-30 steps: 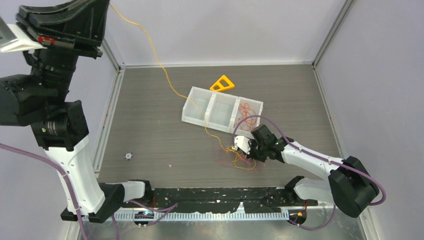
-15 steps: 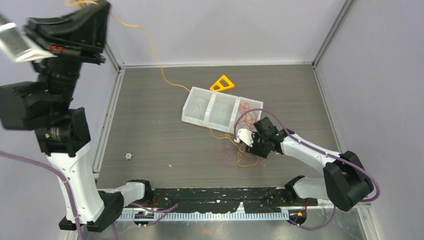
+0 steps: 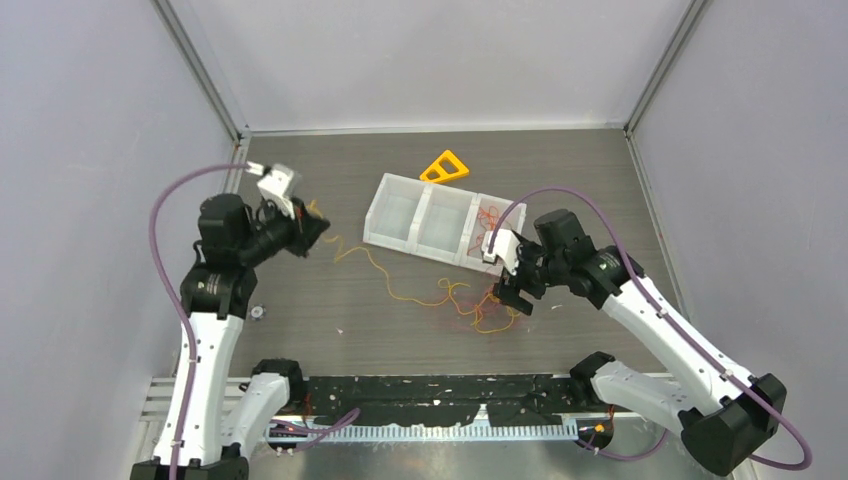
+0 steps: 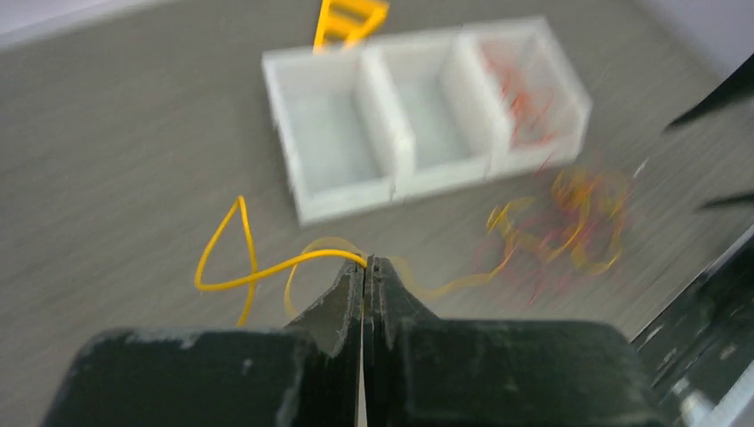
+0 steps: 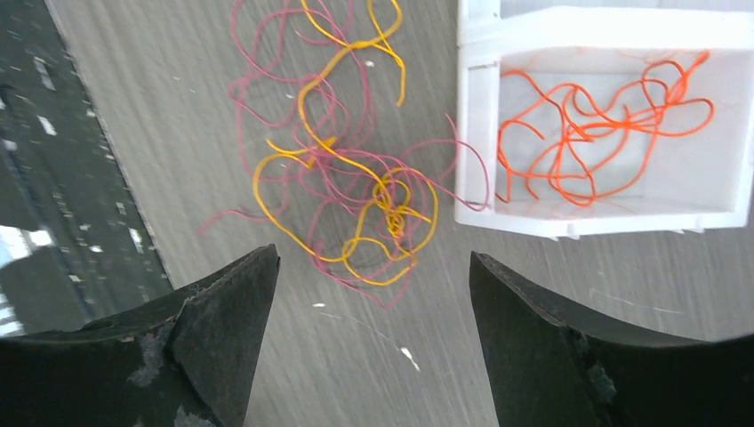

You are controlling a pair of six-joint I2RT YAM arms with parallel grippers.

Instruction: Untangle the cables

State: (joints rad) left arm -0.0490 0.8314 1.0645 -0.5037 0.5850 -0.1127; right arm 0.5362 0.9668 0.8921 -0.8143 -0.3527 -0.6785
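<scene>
A tangle of thin yellow and dark-red cables (image 3: 478, 305) lies on the table in front of the white tray (image 3: 374, 222). From it one yellow cable (image 3: 385, 275) trails left to my left gripper (image 3: 312, 233). In the left wrist view that gripper (image 4: 366, 263) is shut on the yellow cable (image 4: 267, 269), pinched at the very tips. My right gripper (image 3: 510, 290) hangs open just right of the tangle. Its wrist view shows the tangle (image 5: 356, 196) beyond the wide-apart fingertips (image 5: 373, 262), with nothing between them. An orange-red cable (image 5: 596, 124) lies curled in the tray's end compartment (image 3: 490, 218).
The tray (image 4: 396, 151) has three compartments, and the other two hold nothing I can see. A yellow triangle (image 3: 445, 167) lies behind it. A small dark bit (image 3: 257, 312) sits at the table's left. The black front rail (image 3: 440, 390) runs along the near edge.
My left arm has dropped from high on the left to a lower place still well above the table, and the yellow cable now lies slack. The right gripper has opened and backed away right of the tangle.
</scene>
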